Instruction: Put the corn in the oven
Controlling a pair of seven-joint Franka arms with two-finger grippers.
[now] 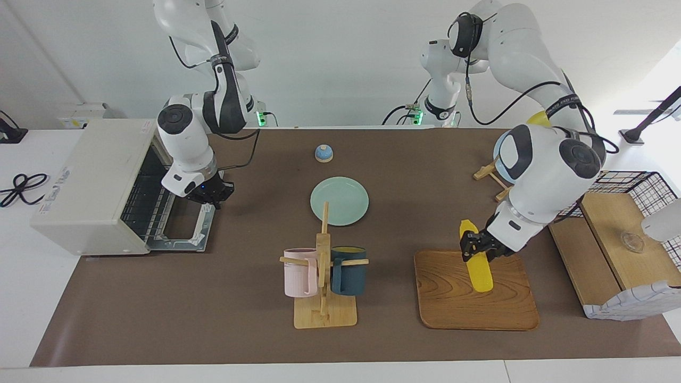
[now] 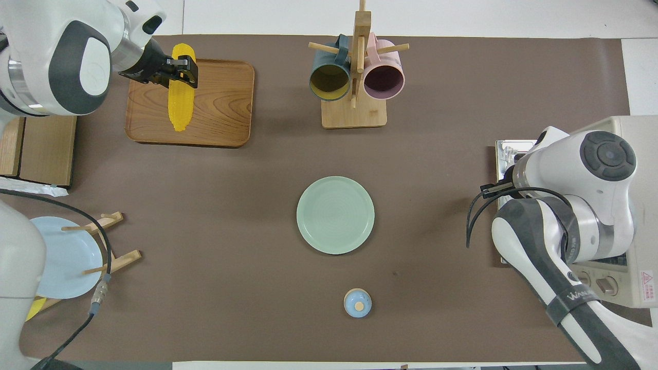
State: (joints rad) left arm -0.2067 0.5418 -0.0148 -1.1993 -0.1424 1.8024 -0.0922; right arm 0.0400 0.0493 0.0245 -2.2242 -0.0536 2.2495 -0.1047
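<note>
The yellow corn [image 1: 480, 270] [image 2: 180, 105] is over the wooden tray [image 1: 452, 298] [image 2: 221, 103] toward the left arm's end of the table. One end sticks out past the tray's edge. My left gripper [image 1: 475, 246] [image 2: 180, 72] is shut on the corn between its middle and one end. I cannot tell whether the corn still touches the tray. The off-white oven [image 1: 90, 181] [image 2: 637, 154] stands at the right arm's end. Its door [image 1: 183, 234] [image 2: 506, 149] is folded down open and the wire rack shows inside. My right gripper [image 1: 213, 194] is over the open door, empty.
A mint plate [image 1: 339, 201] [image 2: 335, 215] lies mid-table. A mug tree [image 1: 323, 266] [image 2: 354, 77] holds a pink and a dark blue mug. A small blue knob [image 1: 324, 153] [image 2: 357, 302] is nearer the robots. A plate rack [image 1: 492, 173] and wire-and-wood shelf [image 1: 617, 244] stand at the left arm's end.
</note>
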